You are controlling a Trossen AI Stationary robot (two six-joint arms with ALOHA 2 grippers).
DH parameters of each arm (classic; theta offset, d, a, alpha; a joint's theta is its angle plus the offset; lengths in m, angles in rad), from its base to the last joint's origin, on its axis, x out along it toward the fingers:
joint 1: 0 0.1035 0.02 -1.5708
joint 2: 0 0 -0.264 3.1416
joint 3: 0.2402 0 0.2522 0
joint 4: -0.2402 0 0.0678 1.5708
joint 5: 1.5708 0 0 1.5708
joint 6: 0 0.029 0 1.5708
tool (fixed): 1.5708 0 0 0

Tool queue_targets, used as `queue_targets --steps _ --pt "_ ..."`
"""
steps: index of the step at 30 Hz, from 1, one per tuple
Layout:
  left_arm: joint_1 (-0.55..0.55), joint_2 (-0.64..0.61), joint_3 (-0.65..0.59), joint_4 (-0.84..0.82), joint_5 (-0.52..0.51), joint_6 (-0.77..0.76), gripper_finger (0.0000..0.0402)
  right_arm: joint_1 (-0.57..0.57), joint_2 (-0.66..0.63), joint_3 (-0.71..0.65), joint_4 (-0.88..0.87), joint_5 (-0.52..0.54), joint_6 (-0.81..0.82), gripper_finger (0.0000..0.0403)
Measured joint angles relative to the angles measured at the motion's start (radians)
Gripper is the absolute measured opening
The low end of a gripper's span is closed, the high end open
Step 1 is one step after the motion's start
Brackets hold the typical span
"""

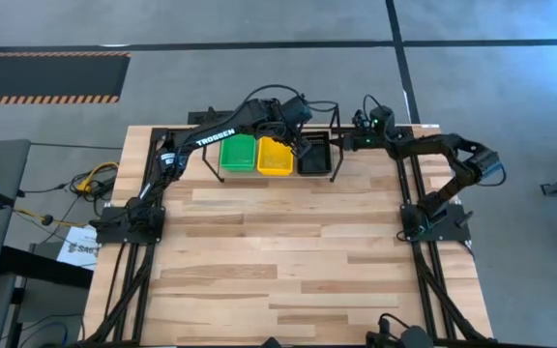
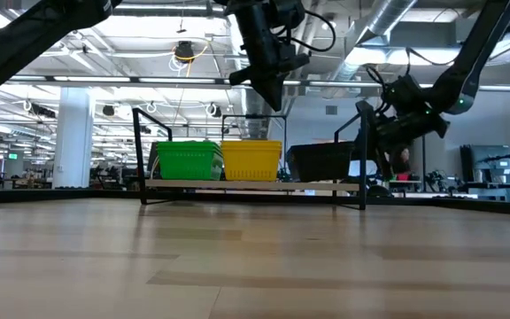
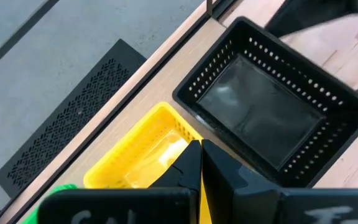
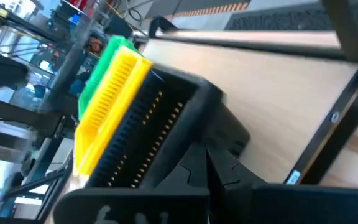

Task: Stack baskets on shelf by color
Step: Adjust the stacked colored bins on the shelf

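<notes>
Green (image 1: 238, 153), yellow (image 1: 276, 156) and black plastic mesh baskets (image 1: 314, 158) sit side by side on the black wire shelf (image 1: 335, 124). Left pincer (image 3: 200, 163) closed, empty, just above yellow/black. Right pincer (image 4: 205, 167) closed, empty, beside black. Retract away from the shelf, clear the wire loops.

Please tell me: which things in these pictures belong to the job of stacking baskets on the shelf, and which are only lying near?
Belonging to the job:
- green baskets
- yellow baskets
- black baskets
- shelf
- left gripper, shut, above the baskets
- right gripper, shut, beside the black baskets

Only lying near:
- yellow cable on the floor
- paper sheet on the floor
</notes>
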Motion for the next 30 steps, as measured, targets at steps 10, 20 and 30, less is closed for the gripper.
queue_targets --steps 10,20,30 --pt "-0.007 0.0 0.0 -0.052 0.038 -0.022 0.0 -0.053 -0.156 0.0 -0.254 0.057 -0.108 0.0" --pt "-0.145 -0.003 -0.066 -0.026 0.081 -0.021 0.0 -0.101 -0.317 0.0 -0.444 0.109 -0.195 0.0" --pt "-0.223 0.0 -0.171 0.138 0.161 -0.03 0.0 -0.105 -0.463 0.0 -0.49 0.109 -0.188 0.0"
